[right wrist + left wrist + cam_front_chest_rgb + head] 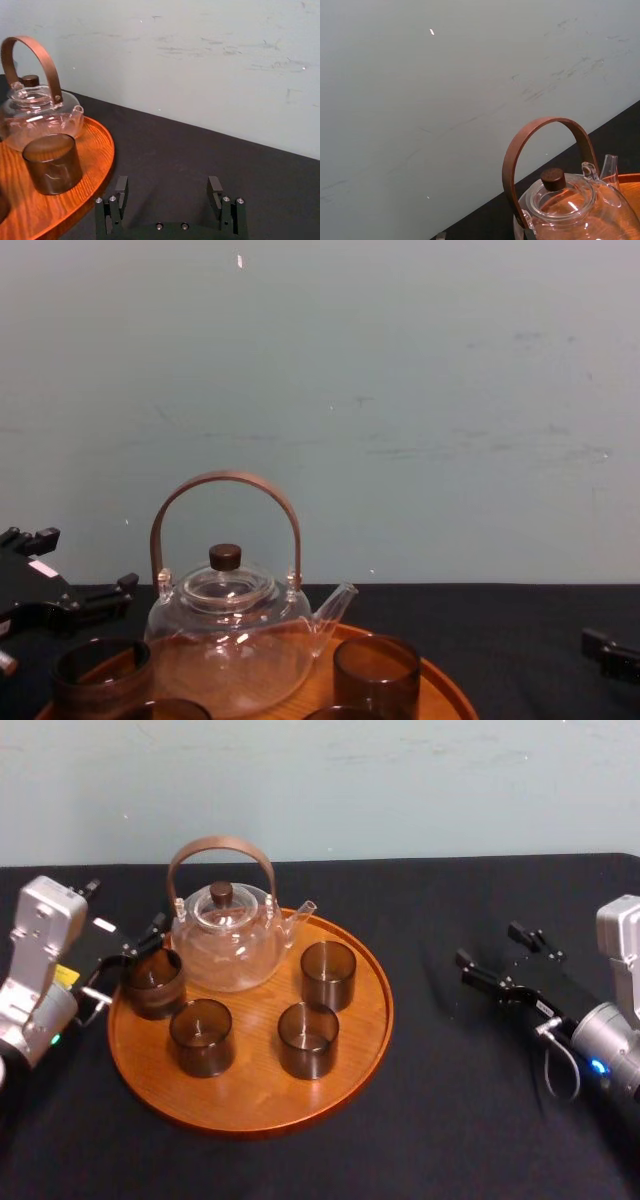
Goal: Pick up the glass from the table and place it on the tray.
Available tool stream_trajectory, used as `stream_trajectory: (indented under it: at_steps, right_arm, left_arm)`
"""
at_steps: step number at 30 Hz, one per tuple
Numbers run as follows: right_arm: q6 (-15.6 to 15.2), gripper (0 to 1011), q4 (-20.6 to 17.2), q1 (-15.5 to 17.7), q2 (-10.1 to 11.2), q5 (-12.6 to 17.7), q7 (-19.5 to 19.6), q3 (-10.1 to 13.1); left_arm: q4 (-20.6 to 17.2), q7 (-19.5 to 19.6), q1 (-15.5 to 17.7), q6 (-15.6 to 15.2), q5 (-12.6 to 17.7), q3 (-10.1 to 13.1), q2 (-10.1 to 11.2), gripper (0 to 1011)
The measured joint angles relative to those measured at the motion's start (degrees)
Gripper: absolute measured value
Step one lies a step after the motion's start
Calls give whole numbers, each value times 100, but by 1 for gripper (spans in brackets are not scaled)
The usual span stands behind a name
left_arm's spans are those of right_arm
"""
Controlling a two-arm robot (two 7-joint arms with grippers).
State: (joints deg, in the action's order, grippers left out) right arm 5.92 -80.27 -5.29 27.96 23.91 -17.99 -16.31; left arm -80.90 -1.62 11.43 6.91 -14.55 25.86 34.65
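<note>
1. The glass stands upright on the tray, at the tray's left edge and just beside the teapot.
2. The left pincer is at the tray's left rim, right by the glass. It is released, with the fingers spread wide. I cannot tell whether a finger touches the glass.
3. In the chest view the glass sits low at the left. The left pincer's dark fingers are behind it and to its left, set apart from each other.
4. The right pincer is over the black surface, well to the right of the tray. It is released and holds nothing.
5. The right wrist view shows the right pincer with its two fingers wide apart above the surface, and the tray off to one side.
6. Three other glasses stand upright on the tray in front of and to the right of the teapot, each apart from the others.
7. The teapot is clear glass with a brown hoop handle and a dark lid knob, and it sits at the back of the tray.
</note>
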Motion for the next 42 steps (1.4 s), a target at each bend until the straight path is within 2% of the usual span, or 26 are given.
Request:
stream_trajectory:
  at_steps: [7,42]
  right_arm:
    - [34,1003,109,-30,-97,-165,38,46]
    - [32,1003,95,-35,-75,-130,19,27]
  left_arm:
    - [0,0,0,0,0,0,0,1001]
    - [0,0,0,0,0,0,0,1001]
